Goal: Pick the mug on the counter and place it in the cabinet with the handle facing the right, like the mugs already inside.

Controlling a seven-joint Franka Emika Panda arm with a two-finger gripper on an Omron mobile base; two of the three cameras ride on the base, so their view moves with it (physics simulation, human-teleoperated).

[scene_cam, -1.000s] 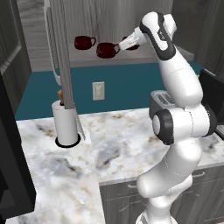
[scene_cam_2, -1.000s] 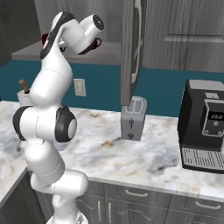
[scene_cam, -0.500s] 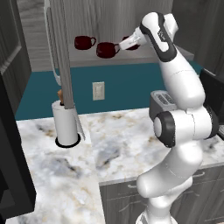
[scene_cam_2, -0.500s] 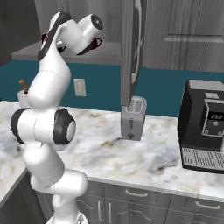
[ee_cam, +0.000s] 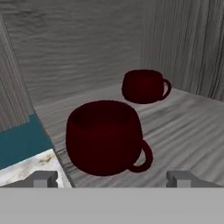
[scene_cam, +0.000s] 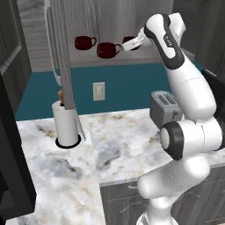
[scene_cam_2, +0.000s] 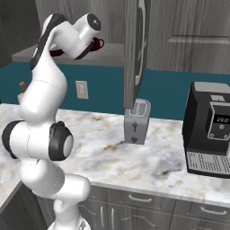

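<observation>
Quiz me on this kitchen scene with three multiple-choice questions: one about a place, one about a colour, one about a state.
1. Where do the mugs stand?
A. on the floor
B. on the cabinet shelf
C. in a sink

2. What colour are the mugs?
A. dark red
B. white
C. yellow

3. How is the cabinet door?
A. shut flat
B. taken off
C. swung open

Answers:
1 B: the hand view shows them sitting on the grey wood-grain shelf.
2 A: they look glossy dark red in the hand view and both base views.
3 C: it juts out edge-on toward the cameras, leaving the shelf exposed.
</observation>
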